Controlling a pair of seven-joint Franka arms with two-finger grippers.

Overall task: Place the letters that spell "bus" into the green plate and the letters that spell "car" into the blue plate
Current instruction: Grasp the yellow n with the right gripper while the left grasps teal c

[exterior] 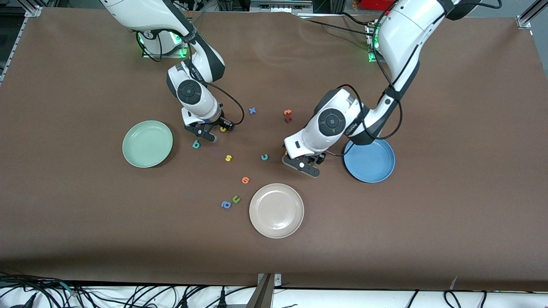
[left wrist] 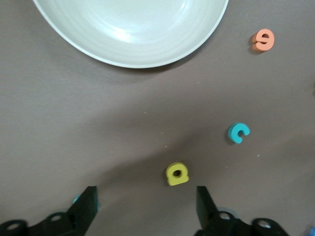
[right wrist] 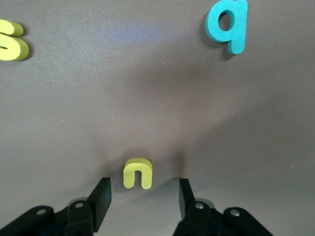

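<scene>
Grippers: right gripper (right wrist: 141, 196) open astride small yellow foam u (right wrist: 137, 173); left gripper (left wrist: 146, 204) open before small yellow foam a (left wrist: 177, 174); both mid-table, none held; centre each letter, then close

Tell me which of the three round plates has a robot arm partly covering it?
The medium-blue round plate toward the left arm's end. The left arm passes over its rim, while the pale mint-green plate and the beige-white plate lie fully uncovered.

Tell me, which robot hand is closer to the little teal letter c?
Left. The left gripper hangs low beside the teal c, toward the blue plate, fingers short of the yellow a. The right gripper is over the yellow u, toward the green plate.
</scene>
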